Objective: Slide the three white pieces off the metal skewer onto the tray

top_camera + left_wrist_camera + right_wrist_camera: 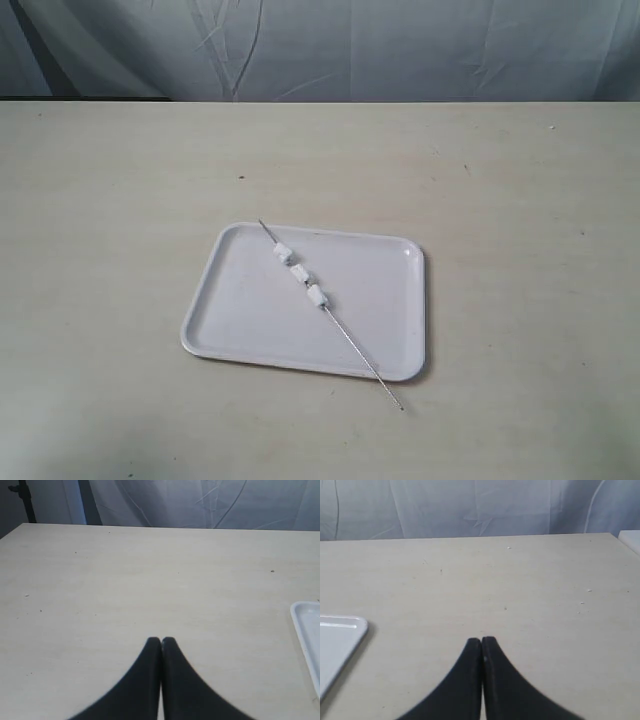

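Observation:
The white tray (250, 320) lies in the middle of the table. The metal skewer (360, 355) rests diagonally across it, its near tip past the tray's front right rim. Three white pieces (299, 274) are threaded on its far half, above the tray floor. Neither gripper shows in the exterior view. My left gripper (161, 640) is shut on nothing over bare table, with the tray's edge (302, 625) off to one side. My right gripper (481, 640) is also shut and empty, with a tray corner (350, 627) at the frame's edge.
The pale table (110, 200) surrounds the tray on all sides. A wrinkled grey-white cloth (330, 45) hangs behind the table's far edge. A few small dark specks dot the tabletop.

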Robot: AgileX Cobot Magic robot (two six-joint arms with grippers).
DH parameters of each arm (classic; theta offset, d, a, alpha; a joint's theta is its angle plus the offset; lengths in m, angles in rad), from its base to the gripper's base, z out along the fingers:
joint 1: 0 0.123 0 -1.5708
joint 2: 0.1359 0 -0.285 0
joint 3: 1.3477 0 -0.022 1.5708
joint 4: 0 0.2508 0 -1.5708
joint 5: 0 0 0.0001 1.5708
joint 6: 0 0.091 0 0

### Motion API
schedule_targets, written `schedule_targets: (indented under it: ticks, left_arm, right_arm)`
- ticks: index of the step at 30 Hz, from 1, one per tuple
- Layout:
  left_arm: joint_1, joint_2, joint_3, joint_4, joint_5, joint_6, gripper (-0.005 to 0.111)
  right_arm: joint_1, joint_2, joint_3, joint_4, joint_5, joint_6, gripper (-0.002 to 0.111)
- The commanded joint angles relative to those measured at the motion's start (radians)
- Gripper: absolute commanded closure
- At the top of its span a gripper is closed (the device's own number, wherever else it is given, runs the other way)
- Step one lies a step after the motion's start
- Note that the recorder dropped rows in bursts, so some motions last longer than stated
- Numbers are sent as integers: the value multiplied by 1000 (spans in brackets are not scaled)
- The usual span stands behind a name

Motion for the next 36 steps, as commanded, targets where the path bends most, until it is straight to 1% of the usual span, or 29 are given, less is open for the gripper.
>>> schedule_targets:
  ticks: [1, 4, 12, 16, 27, 30, 32, 34, 36]
  left_arm:
    - [3, -7, 5, 3, -14, 0, 107]
    - [3, -7, 5, 3, -14, 0, 107]
    - [3, -7, 5, 3, -14, 0, 107]
    - [3, -7, 5, 3, -14, 0, 107]
    - [3, -7, 5, 3, -14, 0, 107]
    - [3, -7, 5, 3, -14, 0, 107]
    - [3, -7, 5, 3, -14, 0, 107]
    - [3, -7, 5, 3, -14, 0, 107]
    - [3, -7, 5, 3, -14, 0, 107]
  right_arm:
    - [-2, -6, 2, 28, -109, -8, 109]
    - [-2, -6, 2, 33, -255, -8, 109]
    - [-2, -6, 2, 33, -765, -8, 109]
    - [-2, -6, 2, 33, -981, -8, 109]
    - [-2, -6, 2, 23, -1421, -8, 109]
    - [-2, -6, 2, 23, -1499, -8, 109]
    - [-2, -6, -2, 23, -1484, 3, 109]
    - [-2, -6, -42, 1, -1395, 51, 109]
    - [-2, -6, -95, -38, -1231, 94, 109]
